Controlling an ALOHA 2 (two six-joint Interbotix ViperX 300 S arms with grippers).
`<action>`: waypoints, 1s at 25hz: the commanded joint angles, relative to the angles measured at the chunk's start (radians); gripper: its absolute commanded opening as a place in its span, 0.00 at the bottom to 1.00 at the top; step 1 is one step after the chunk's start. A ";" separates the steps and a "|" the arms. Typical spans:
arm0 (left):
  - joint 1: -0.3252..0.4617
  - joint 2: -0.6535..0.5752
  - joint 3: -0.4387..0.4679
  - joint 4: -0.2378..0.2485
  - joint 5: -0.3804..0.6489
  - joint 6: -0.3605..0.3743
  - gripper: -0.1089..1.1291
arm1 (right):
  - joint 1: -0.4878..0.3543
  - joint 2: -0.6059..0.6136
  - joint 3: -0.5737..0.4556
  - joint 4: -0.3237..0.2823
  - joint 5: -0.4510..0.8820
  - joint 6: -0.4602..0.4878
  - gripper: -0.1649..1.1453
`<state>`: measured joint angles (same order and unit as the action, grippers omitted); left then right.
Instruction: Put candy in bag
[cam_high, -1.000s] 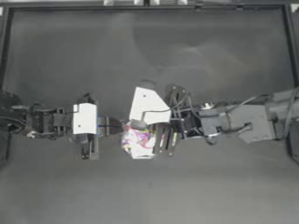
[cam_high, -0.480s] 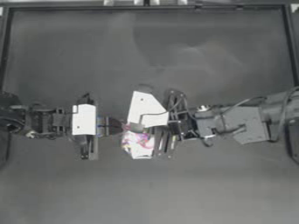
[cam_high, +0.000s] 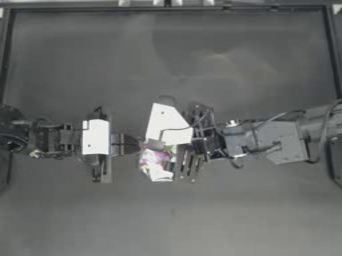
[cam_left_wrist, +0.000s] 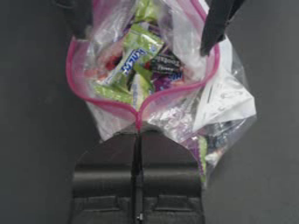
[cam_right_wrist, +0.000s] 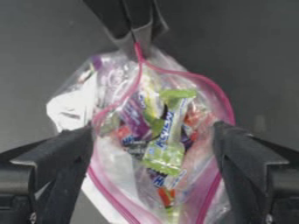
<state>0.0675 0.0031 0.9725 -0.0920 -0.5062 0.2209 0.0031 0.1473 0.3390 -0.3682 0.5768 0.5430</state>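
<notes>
Left end effector (cam_left_wrist: 137, 131) pinches the bag (cam_left_wrist: 158, 87) seal at one end; right end effector (cam_right_wrist: 153, 140), spread wide, straddles the open mouth, where the candy (cam_right_wrist: 166, 140) lies among others. A slipping pinch could collapse the mouth, spilling candy

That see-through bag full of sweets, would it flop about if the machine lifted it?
Probably floppy: the bag is thin and crinkled, and its pink seal strip bows where the left pincer pinches it. It is likely bottom-heavy, since wrapped candies crowd inside. The glossy film may be slippery for the right pincer.
</notes>
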 joint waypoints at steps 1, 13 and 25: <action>0.000 -0.048 -0.008 -0.003 -0.008 0.000 0.13 | 0.002 -0.046 -0.008 -0.002 0.003 -0.003 0.90; 0.005 -0.098 -0.005 0.000 -0.006 0.006 0.13 | 0.002 -0.250 0.084 -0.044 -0.054 0.011 0.90; 0.011 -0.163 -0.014 -0.003 -0.003 0.052 0.13 | 0.002 -0.367 0.210 -0.049 -0.141 0.055 0.90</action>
<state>0.0752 -0.1074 0.9756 -0.0936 -0.5047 0.2715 0.0031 -0.1917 0.5538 -0.4126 0.4495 0.5967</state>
